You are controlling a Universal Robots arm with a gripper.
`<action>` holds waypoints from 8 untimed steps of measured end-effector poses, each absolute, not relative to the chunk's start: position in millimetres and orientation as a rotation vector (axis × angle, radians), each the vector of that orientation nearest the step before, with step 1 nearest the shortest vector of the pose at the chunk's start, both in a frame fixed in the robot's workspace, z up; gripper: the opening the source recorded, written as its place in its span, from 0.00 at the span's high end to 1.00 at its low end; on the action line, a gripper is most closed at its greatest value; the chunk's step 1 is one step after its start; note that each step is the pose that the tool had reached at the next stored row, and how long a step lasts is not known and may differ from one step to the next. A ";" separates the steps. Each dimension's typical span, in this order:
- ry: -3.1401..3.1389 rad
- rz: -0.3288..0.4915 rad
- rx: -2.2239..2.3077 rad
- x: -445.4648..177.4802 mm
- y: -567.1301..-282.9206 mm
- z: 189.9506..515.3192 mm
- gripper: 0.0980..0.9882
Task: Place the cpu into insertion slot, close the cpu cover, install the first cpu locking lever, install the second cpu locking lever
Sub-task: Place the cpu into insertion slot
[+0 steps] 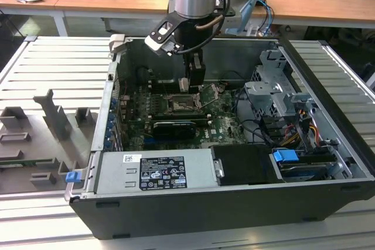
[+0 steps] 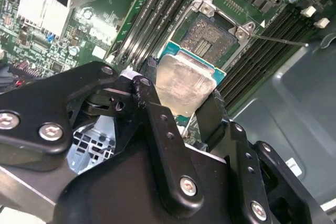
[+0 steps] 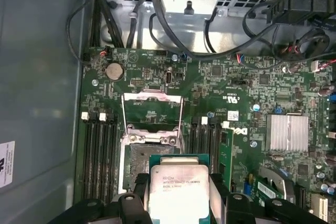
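fingers [image 2: 157, 111] are clamped on the cpu [image 2: 184, 85] by two opposite edges, holding it in the air close over the insertion slot [image 2: 210, 38], not seated. the cpu cover [image 3: 152, 94] is flipped open. chip looks light, thin and stiff, but i'd guess fragile underneath and slick on top, so edges only, gentle squeeze.
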State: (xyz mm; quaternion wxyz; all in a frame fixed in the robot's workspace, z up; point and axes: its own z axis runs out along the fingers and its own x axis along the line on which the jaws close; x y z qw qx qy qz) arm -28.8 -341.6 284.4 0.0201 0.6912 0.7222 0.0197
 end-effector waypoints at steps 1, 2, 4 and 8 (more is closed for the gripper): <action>2.240 0.061 2.144 -28.8 -341.6 283.3 0.50; 2.240 0.061 2.144 -28.8 -341.6 282.3 0.50; 2.240 0.061 2.144 -28.9 -341.6 280.1 0.50; 2.240 0.061 2.144 -29.4 -341.6 277.3 0.50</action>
